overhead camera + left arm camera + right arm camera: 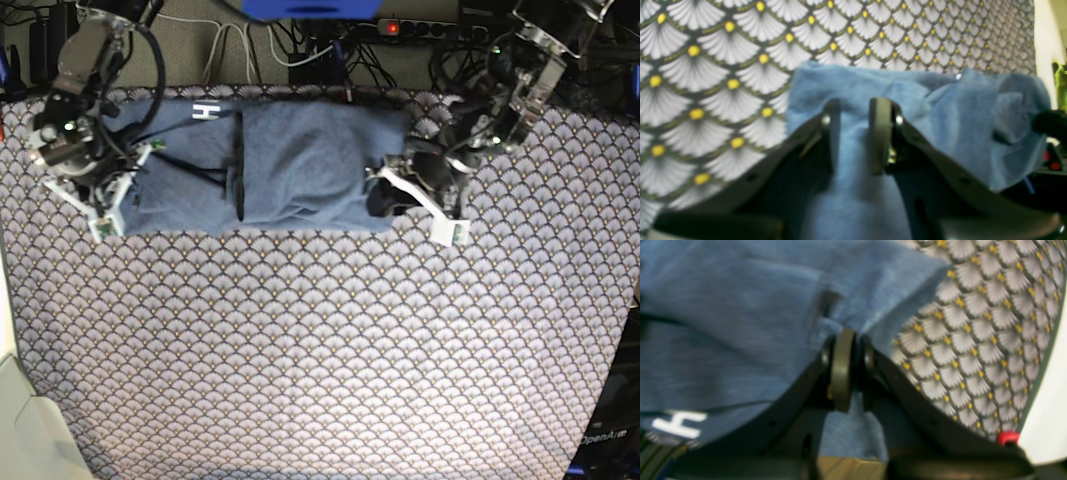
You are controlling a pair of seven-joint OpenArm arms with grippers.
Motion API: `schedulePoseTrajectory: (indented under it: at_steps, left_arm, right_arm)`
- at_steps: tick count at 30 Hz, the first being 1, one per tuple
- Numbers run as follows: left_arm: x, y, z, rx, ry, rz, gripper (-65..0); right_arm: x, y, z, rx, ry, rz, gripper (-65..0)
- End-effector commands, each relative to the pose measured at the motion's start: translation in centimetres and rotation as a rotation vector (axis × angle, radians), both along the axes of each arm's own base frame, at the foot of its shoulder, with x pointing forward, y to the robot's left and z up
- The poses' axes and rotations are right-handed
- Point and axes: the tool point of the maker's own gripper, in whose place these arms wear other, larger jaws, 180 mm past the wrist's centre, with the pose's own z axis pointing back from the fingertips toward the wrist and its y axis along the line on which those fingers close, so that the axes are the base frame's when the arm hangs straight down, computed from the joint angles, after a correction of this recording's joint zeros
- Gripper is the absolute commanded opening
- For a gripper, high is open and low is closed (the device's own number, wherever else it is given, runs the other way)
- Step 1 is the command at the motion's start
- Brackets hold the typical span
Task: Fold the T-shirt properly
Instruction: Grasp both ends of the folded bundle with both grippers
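Slate-blue T-shirt [290,165] lies folded into a wide band

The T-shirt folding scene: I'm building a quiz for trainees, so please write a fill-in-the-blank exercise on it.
1. The T-shirt is coloured ____.
2. The white letter showing in the right wrist view is ____.
3. Only the right gripper pinches the ____.
4. The dots on the table cover are ____.

Missing words: blue; H; T-shirt; yellow
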Motion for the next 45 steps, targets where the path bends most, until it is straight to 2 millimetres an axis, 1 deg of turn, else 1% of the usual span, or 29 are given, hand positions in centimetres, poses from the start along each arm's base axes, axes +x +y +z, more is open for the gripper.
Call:
schedulePoseTrajectory:
  at_steps: [1,2,7,9,10,12,15,20,25,29,31,32,34,35,39,41,42,44,45]
  left_arm:
    - [0.5,0.2,1.0,-0.008,-0.034,0.003,-50.2]
    - [0.5,0.2,1.1,-0.008,-0.036,0.002,-50.2]
    - [0.1,2.9,0.6,0.025,-0.023,0.051,-50.2]
    - [0.1,4.1,0.6,0.030,-0.020,0.084,-50.2]
    - [0.0,4.6,0.5,0.032,-0.019,0.096,-50.2]
    - [-0.3,5.2,0.3,0.036,-0.012,0.113,-50.2]
    - [-0.2,5.2,0.7,0.032,-0.021,0.113,-50.2]
    - [-0.3,4.9,1.1,0.025,-0.029,0.108,-50.2]
    - [-0.3,4.8,1.1,0.023,-0.030,0.109,-50.2]
    - [-0.1,4.8,1.2,0.022,-0.033,0.110,-50.2]
    - [0.0,4.8,1.2,0.021,-0.034,0.113,-50.2]
    - [0.0,4.8,1.2,0.021,-0.034,0.113,-50.2]
    - [0.0,4.7,1.2,0.019,-0.034,0.112,-50.2]
    - [0.0,4.7,1.2,0.019,-0.034,0.112,-50.2]
    - [-0.1,4.8,1.2,0.019,-0.034,0.111,-50.2]
    - [-0.1,4.8,1.2,0.019,-0.034,0.111,-50.2]
    - [-0.1,4.8,1.2,0.019,-0.034,0.111,-50.2]
    - [-0.1,4.8,1.2,0.019,-0.034,0.111,-50.2]
    - [-0.1,4.7,1.2,0.018,-0.035,0.110,-50.2]
  right_arm:
    - [0.8,0.8,1.0,0.003,-0.046,0.035,-65.0]
    - [0.8,1.6,0.9,0.007,-0.042,0.060,-65.0]
    - [0.6,6.1,0.2,0.053,-0.049,0.196,-65.0]
    - [0.6,8.6,0.1,0.081,-0.058,0.266,-65.0]
    - [0.5,9.4,0.0,0.090,-0.058,0.289,-65.0]
    - [0.6,10.2,0.1,0.100,-0.068,0.313,-65.0]
    - [0.6,10.3,0.1,0.102,-0.071,0.315,-65.0]
    - [1.0,9.9,0.4,0.091,-0.082,0.315,-65.0]
    - [1.0,8.4,0.2,0.053,-0.070,0.313,-65.0]
    - [0.9,4.9,0.3,0.028,-0.071,0.212,-65.0]
    - [0.9,3.5,0.0,0.024,-0.063,0.171,-65.0]
    - [1.0,3.1,-0.2,0.025,-0.057,0.156,-65.0]
    - [0.6,1.3,-1.1,0.022,-0.029,0.109,-65.0]
    - [0.3,0.8,-1.6,0.025,-0.012,0.095,-65.0]
    - [0.0,0.2,-3.1,0.045,0.029,0.066,-65.0]
    - [-0.2,-0.3,-3.4,0.049,0.038,0.048,-65.0]
    - [0.1,-0.5,-3.3,0.047,0.036,0.042,-64.1]
    - [0.1,-0.9,-3.2,0.046,0.035,0.026,-58.4]
    - [0.1,-1.1,-3.1,0.046,0.032,0.020,-54.4]
